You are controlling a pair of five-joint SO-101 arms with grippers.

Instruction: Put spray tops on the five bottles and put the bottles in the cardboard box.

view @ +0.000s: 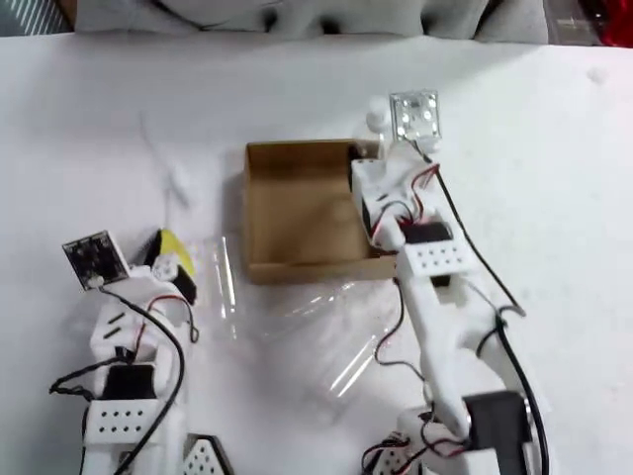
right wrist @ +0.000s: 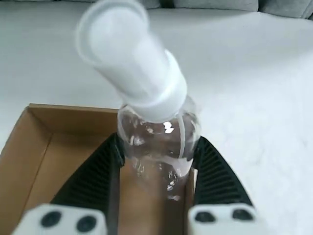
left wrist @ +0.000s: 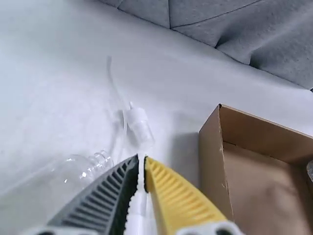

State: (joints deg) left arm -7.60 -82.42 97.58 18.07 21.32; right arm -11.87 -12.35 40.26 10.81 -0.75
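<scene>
My right gripper (right wrist: 156,156) is shut on a clear bottle (right wrist: 159,142) that has a white spray top (right wrist: 129,58) on it. It holds the bottle tilted over the right side of the open cardboard box (view: 297,208); the white top (view: 376,119) pokes past the box's far corner. My left gripper (left wrist: 142,161), with one grey and one yellow finger, is shut on a thin white spray top part (left wrist: 138,196) left of the box. Beyond it a loose spray top (left wrist: 138,123) with its tube lies on the table, and a clear bottle (left wrist: 83,169) lies beside it.
Faint clear bottles (view: 331,302) lie on the white table in front of the box, between the two arms. A grey cushioned edge (view: 297,15) runs along the table's far side. The box (left wrist: 254,161) stands close to the left gripper.
</scene>
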